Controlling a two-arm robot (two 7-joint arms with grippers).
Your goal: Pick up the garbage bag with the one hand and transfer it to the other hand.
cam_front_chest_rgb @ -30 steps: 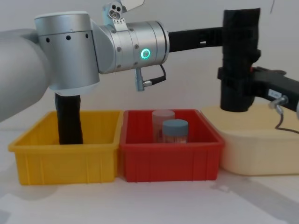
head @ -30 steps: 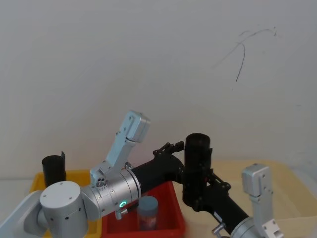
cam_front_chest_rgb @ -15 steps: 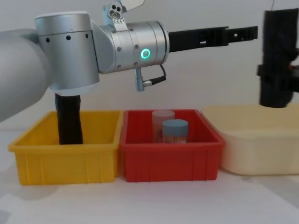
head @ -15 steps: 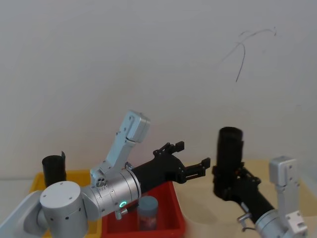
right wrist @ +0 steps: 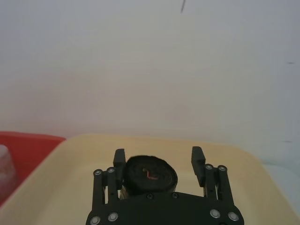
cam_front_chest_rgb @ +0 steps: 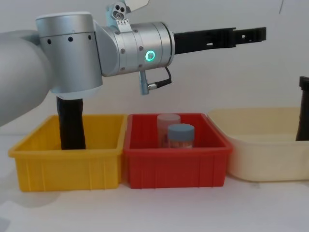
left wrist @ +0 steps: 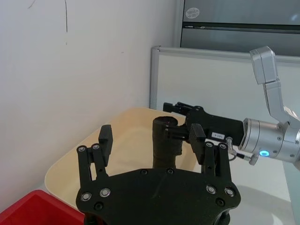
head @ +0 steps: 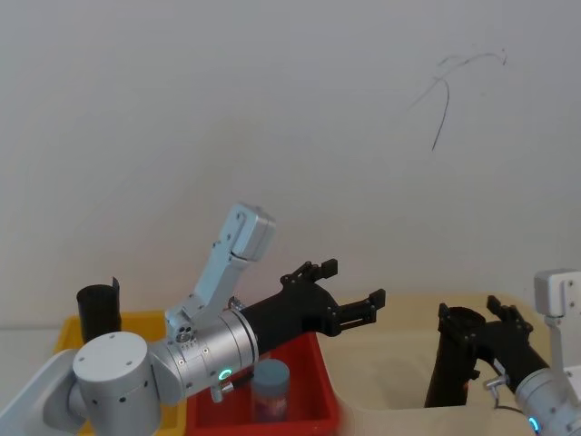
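We see the left gripper [head: 352, 282] raised above and left of the cream tub [cam_front_chest_rgb: 260, 145], its jaws spread and empty, the garbage bag [head: 451, 368] standing upright inside that tub, and the right gripper [right wrist: 158, 157] over the tub, jaws released around the bag's top with a gap on one side.

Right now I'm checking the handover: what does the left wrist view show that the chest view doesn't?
Left wrist, not chest: the right gripper open around the garbage bag, standing in the cream tub. Chest, not left wrist: the yellow bin holding a slim black tube, and a clear cup and blue-lidded jar in the red bin. Both: the open left gripper, bag, tub and red bin.
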